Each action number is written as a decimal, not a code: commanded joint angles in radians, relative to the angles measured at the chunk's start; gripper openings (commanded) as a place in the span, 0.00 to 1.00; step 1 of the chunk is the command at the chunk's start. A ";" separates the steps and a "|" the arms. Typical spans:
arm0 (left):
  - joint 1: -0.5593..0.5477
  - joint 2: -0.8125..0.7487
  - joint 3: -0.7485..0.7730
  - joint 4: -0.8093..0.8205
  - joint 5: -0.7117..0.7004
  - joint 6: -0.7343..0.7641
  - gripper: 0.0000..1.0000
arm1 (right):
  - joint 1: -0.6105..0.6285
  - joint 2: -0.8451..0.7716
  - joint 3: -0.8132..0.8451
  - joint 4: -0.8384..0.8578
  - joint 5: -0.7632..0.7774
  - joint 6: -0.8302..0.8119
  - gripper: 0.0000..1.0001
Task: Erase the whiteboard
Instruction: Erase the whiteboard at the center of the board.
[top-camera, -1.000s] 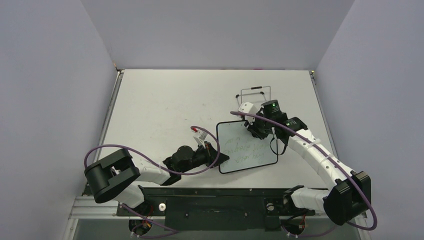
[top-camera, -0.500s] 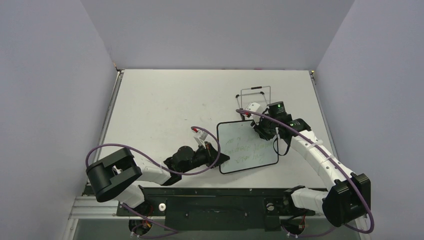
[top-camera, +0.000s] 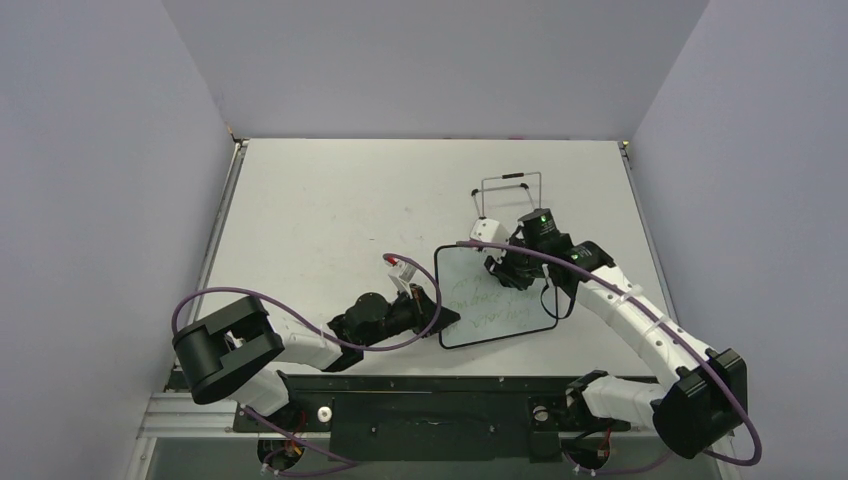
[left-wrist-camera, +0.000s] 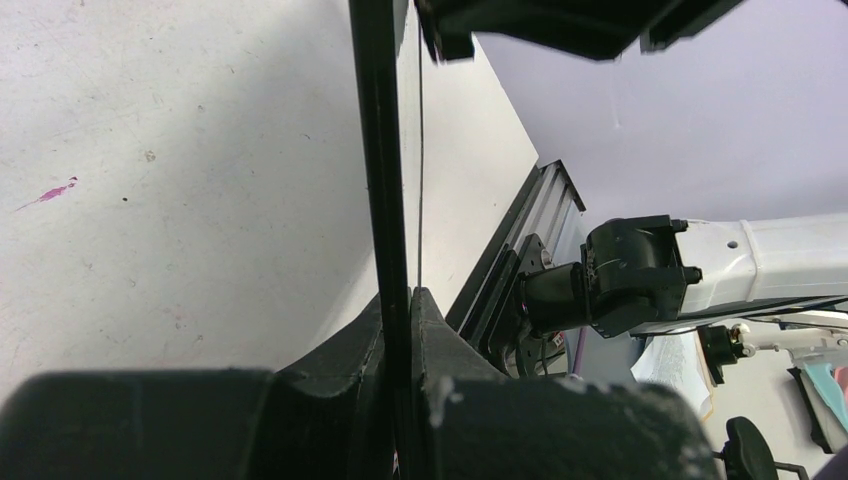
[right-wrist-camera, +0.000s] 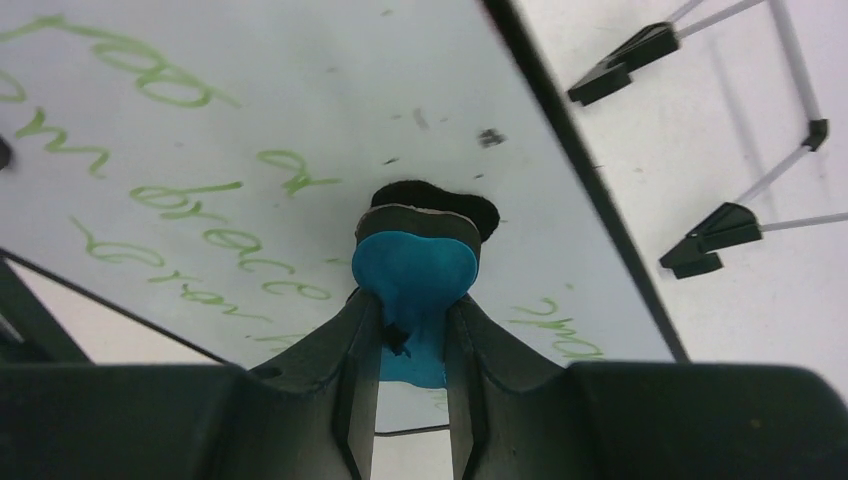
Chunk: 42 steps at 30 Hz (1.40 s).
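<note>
In the top external view, the whiteboard is seen on the table, right of centre and turned slightly askew. Whether it lies flat or is tipped up cannot be told from here. Its left edge is pinched by the left gripper. The right gripper is set over the far part of the board, and a wire stand is seen just beyond the board's far edge. Green handwriting runs across the middle and near part.

In the left wrist view, the board's black frame is seen edge-on, running up from between the fingers. The jaws are drawn almost together, with only the frame between them. This clamp is best held firm, so that the board is not pushed along by the wiping.

In the right wrist view, a blue eraser is gripped tightly between the two fingers, and its black felt is pressed against the white surface. A bare patch is seen around the felt, while lines of writing are left beside it.

The wiping is judged to be partly done. The strokes should be carried towards the near edge in overlapping passes, with the felt held flat and the pressure kept modest. They should be stopped short of the frame and of the left gripper.
</note>
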 joint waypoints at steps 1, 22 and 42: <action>-0.015 -0.019 0.003 0.090 0.040 0.043 0.00 | 0.013 -0.051 -0.065 -0.023 0.023 -0.019 0.00; -0.018 -0.022 0.002 0.081 0.038 0.047 0.00 | 0.093 -0.007 0.013 -0.059 -0.037 -0.037 0.00; -0.024 -0.038 0.002 0.053 0.039 0.057 0.00 | -0.108 -0.001 0.030 -0.004 -0.006 0.035 0.00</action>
